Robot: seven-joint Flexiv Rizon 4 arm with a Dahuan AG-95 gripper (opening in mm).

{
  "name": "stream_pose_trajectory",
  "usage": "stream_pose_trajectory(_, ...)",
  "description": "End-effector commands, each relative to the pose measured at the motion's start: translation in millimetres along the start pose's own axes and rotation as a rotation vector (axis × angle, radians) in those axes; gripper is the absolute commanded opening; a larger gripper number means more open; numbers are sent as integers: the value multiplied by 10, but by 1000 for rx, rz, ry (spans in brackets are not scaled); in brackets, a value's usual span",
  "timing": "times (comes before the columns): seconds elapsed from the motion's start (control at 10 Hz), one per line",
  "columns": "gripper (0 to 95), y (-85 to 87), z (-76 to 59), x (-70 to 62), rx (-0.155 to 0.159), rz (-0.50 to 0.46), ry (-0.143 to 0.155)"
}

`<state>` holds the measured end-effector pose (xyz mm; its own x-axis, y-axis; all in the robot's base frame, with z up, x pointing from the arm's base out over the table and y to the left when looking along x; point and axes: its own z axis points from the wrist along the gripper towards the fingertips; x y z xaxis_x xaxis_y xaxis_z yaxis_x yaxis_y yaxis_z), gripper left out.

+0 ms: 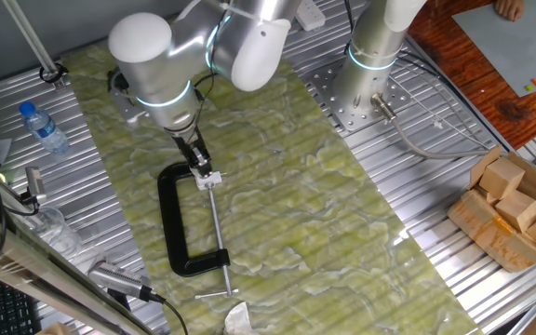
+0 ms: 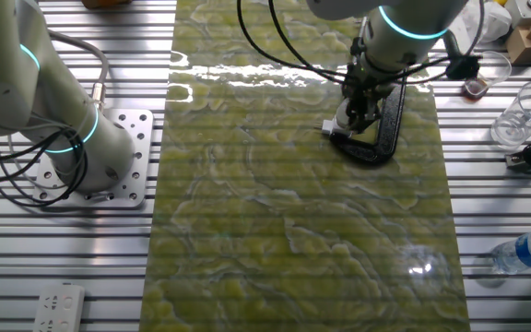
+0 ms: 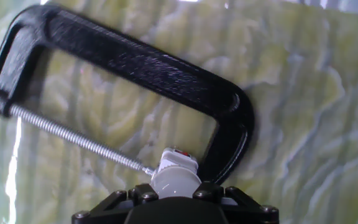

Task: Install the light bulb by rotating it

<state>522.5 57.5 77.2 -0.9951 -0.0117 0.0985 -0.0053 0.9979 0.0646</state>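
Closed on the light bulb [image 3: 174, 182], fingers [image 3: 143, 195] pinching its white rounded body from either side, seen at the bottom edge of the hand view. Just beyond the bulb, touching it, the white socket fitting [image 3: 178, 160], itself held between the tip of the threaded screw [image 3: 79, 139] and the fixed end of the black C-clamp [image 3: 148, 68]. Clamped that way, by the look of it, to keep the fitting from spinning while the bulb is rotated in. Bulb seated at the fitting's mouth; how far threaded, impossible to tell.

Gripper [image 1: 203, 170] planted at the upper end of the clamp in one fixed view, clamp lying flat on the green marbled mat [image 1: 324, 214], screw handle pointing toward the near edge. Wrist directly above, forearm rising steeply to the bulky white elbow joint [image 1: 142, 46], the tool axis tipped only slightly off vertical — a pose suited to turning about the bulb's own axis. From the other fixed view, gripper [image 2: 353, 118] hiding the bulb only partly. Off the mat, on the ribbed metal table [image 1: 417, 223], a clear bottle with a blue cap [image 1: 43, 126] well apart from the work.
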Motion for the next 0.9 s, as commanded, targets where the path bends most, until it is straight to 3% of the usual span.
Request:
stream_pose_trajectory(0.1, 0, -5, 5, 11, -20, 158, -3)
stream_pose_trajectory(0.2, 0, -6, 5, 12, -35, 194, -6)
stream_pose_trajectory(0.6, 0, -7, 6, 12, -15, 131, -6)
stream_pose_trajectory(0.7, 190, -7, 6, 12, -7, 86, -7)
stream_pose_trajectory(0.9, 190, -7, 6, 12, -7, 86, -7)
